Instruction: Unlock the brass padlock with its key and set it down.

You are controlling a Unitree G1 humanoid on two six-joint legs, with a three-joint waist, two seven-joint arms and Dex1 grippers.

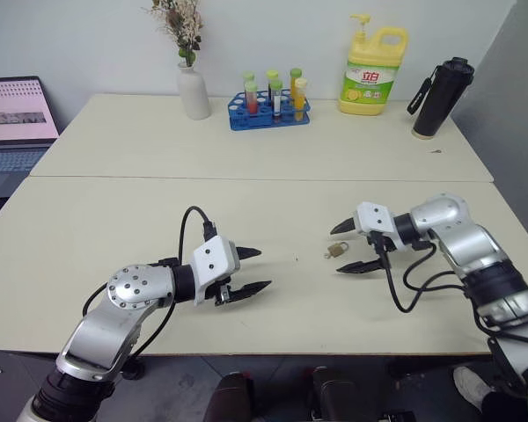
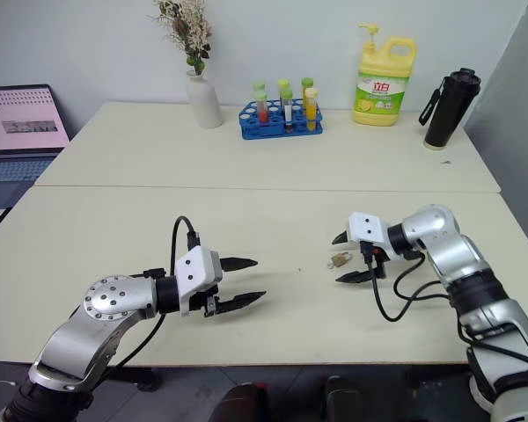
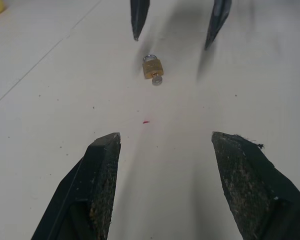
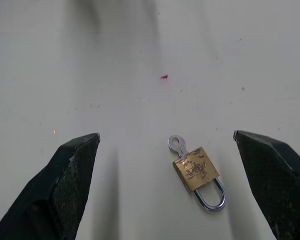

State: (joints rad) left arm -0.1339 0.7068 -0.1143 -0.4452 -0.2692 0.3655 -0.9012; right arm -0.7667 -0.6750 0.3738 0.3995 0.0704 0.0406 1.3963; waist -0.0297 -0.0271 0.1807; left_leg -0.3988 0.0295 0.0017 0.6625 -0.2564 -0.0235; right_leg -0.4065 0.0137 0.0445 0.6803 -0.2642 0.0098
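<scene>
Pale table point(image 1: 114, 229): brass padlock point(image 4: 196, 169), key point(image 4: 177, 144) seemingly inserted, lies ungrasped between right gripper point(image 1: 348, 247) spread jaws; left gripper point(image 1: 253, 270) released, empty. Unlocking remains.

Looks like a lab/office test room. Two plain cream rectangular tables point(image 1: 114, 158) pushed together against a bare white wall point(image 1: 88, 44). On the far one, a blue plastic rack of coloured test tubes point(image 1: 269, 104) w/ green caps, a white ceramic vase of dried flowers point(image 1: 192, 88), a yellow pump bottle of dish soap point(image 1: 373, 72) and a black flask point(image 1: 442, 97). Open laptop w/ pink screen point(image 1: 16, 112) off to the left on a separate surface.
</scene>
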